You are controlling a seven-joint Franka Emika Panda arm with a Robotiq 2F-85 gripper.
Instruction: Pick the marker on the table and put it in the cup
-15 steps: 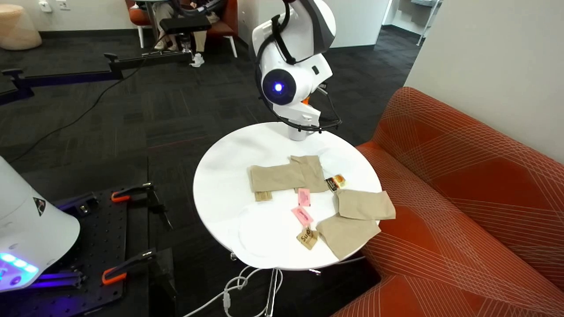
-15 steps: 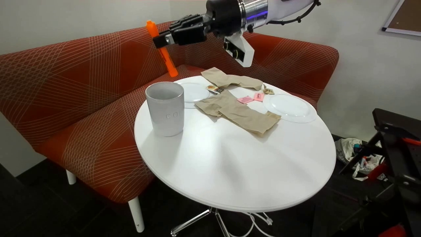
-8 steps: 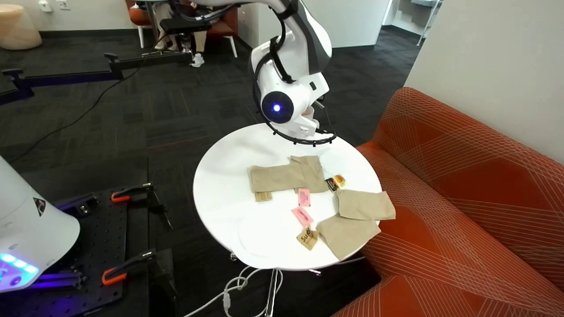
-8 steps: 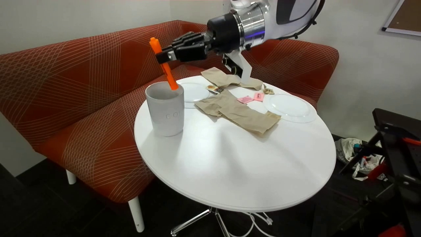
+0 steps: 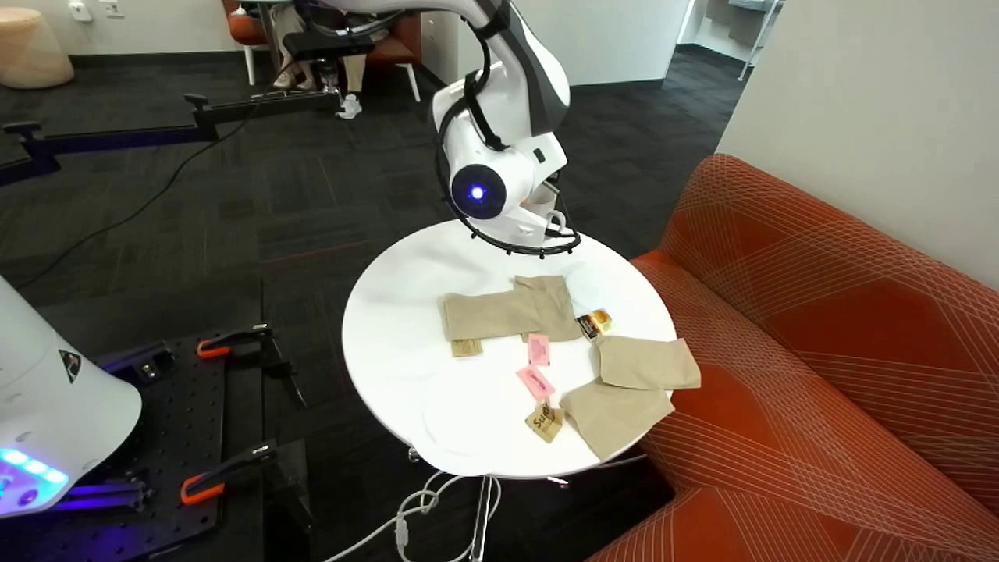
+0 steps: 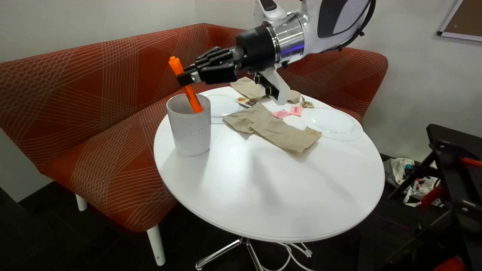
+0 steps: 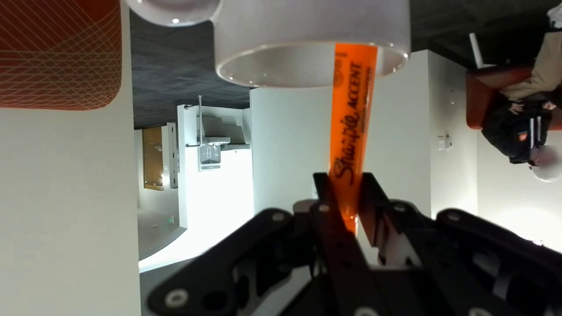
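While the Robotiq gripper (image 7: 344, 184) pinches an orange Sharpie Accent marker (image 7: 352, 114) between its fingers, the marker slants with its lower end inside the mouth of a white-grey ceramic mug (image 6: 186, 137), which stands upright near the edge of a round white-topped table (image 6: 286, 188). Toward the tabletop's middle, two brown paper napkins (image 5: 492, 314) overlap, a small tan packet (image 5: 467, 349) showing at the edge of one. Two pink packets (image 5: 535, 383) and a black-and-yellow packet (image 5: 595, 322) lie near them, while a packet with dark lettering (image 5: 545, 423) sits beside two more napkins (image 5: 613, 414) at the edge by a red bench sofa (image 5: 788, 375), its upholstery crossed with fine pale lines. In an exterior view, a clear plastic plate (image 6: 333, 122) shows near the table's edge, with another plate (image 6: 224, 107) just beyond the mug.

Under the tabletop are a looping white cable (image 5: 401, 534) and dark carpet tiles (image 5: 234, 234). A pale wall (image 6: 414, 22) carries a framed brown board (image 6: 465, 19). Farther off in the room are a beige ottoman (image 5: 31, 51) and, upside down in the wrist view, a person (image 7: 507, 136) seated on a red chair (image 7: 476, 101).
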